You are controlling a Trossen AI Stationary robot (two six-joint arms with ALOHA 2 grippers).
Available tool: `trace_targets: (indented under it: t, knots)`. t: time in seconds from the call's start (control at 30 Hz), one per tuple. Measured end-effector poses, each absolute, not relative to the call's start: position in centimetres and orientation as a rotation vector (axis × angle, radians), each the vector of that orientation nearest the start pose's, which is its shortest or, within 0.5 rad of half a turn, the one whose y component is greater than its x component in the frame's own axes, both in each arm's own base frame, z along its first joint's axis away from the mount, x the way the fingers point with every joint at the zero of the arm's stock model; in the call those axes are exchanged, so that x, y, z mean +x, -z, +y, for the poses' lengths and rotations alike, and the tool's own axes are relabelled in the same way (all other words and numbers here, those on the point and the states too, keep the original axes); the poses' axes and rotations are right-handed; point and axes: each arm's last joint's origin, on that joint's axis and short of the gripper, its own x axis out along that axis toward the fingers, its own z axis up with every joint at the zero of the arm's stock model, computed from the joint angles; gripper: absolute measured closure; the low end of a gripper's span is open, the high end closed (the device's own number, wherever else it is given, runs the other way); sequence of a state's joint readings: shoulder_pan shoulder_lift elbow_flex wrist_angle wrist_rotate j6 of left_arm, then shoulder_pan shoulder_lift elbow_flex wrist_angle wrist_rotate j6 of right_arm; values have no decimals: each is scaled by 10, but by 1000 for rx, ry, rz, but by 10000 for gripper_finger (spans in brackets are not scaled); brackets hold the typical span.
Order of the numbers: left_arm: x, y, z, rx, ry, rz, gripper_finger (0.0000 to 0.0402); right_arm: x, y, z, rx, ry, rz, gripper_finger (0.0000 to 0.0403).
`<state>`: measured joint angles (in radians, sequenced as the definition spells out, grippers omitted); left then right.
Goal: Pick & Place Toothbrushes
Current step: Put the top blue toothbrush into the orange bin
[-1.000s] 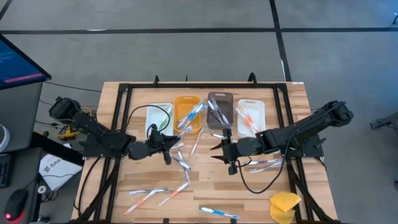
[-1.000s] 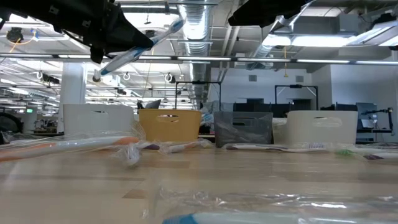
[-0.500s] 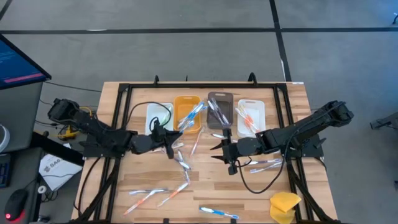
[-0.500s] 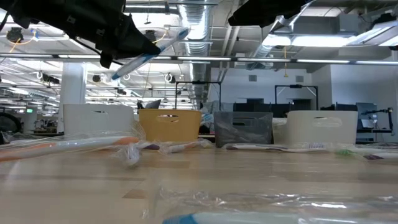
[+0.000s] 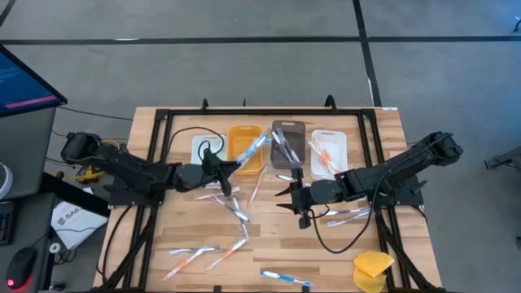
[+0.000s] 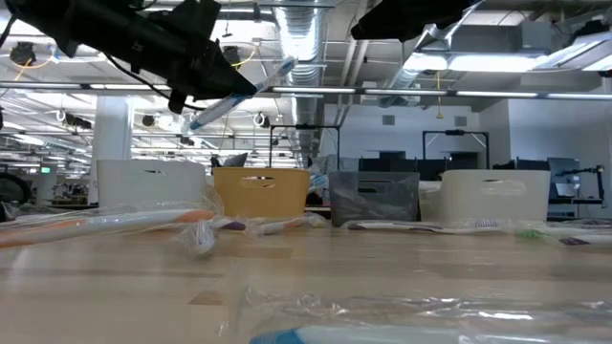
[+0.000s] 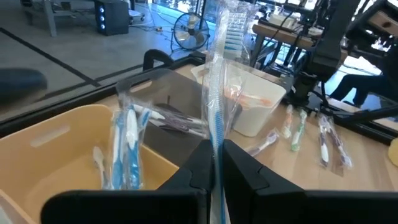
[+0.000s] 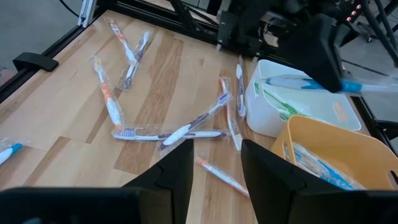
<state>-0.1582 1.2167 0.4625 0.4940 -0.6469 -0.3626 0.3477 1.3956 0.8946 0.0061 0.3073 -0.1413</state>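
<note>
Grey floor crossed by dark lines surrounds the wooden table. A monitor with a lit screen stands off the table's left side. Low view: exposed silver ducting and ceiling strip lights over an open workshop hall

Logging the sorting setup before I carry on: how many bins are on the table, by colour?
White bins: 2, one at the row's left end, one at its right end
Yellow bin: 1
Grey bin: 1
Total: 4
</note>
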Motion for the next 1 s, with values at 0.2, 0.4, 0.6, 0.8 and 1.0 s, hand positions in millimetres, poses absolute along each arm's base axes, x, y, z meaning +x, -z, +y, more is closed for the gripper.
trace_targets:
  t: [0.2, 0.4, 0.6, 0.8, 1.0]
  knots:
    - [238, -204, -4, -272, -526, 149, 389, 290, -250, 91, -295, -57, 472, 274]
    - [239, -207, 7, -283, -515, 126, 389, 302, -230, 86, -325, -40, 535, 274]
    - [239, -208, 18, -293, -538, 109, 389, 315, -221, 83, -365, -32, 502, 274]
    - [239, -210, 30, -307, -543, 92, 389, 316, -220, 84, -360, -53, 491, 274]
    - [238, -211, 40, -316, -552, 81, 389, 317, -221, 84, -373, -55, 482, 274]
